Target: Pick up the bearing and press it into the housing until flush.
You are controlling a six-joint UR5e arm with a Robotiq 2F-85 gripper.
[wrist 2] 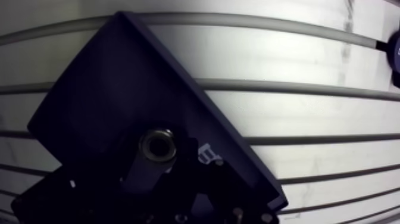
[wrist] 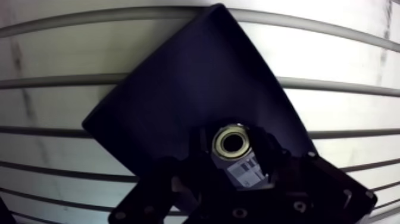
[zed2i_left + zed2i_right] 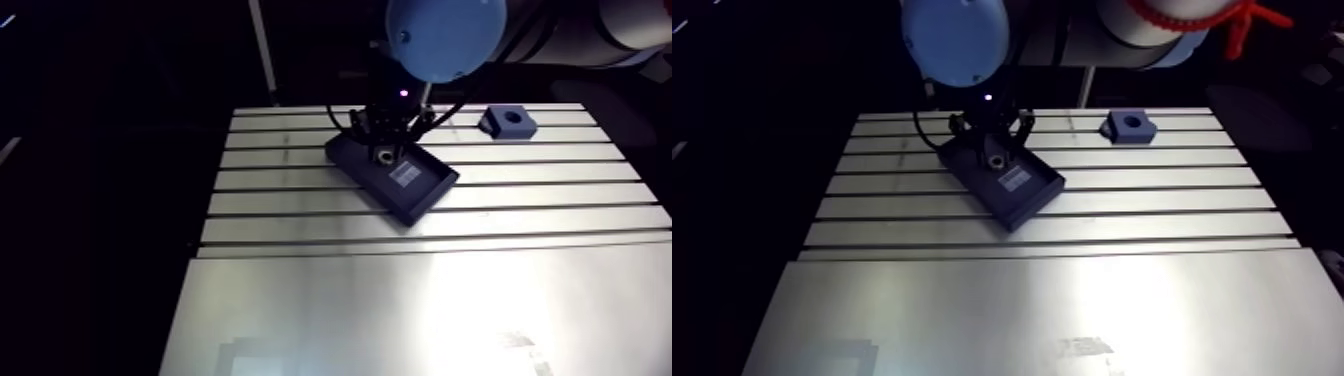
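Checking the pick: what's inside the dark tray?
The bearing, bore facing up, beside a white label, with the gripper over it. The gripper hides the tray floor beneath.

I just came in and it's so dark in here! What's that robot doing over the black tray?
The robot's two-fingered gripper is down inside the dark rectangular tray on the slotted aluminium table, right at the small silver ring-shaped bearing. It is too dark to tell whether the bearing is gripped. The blue square housing block with a round hole sits apart near the table's far edge, and its hole looks empty, so the pressing has not begun.
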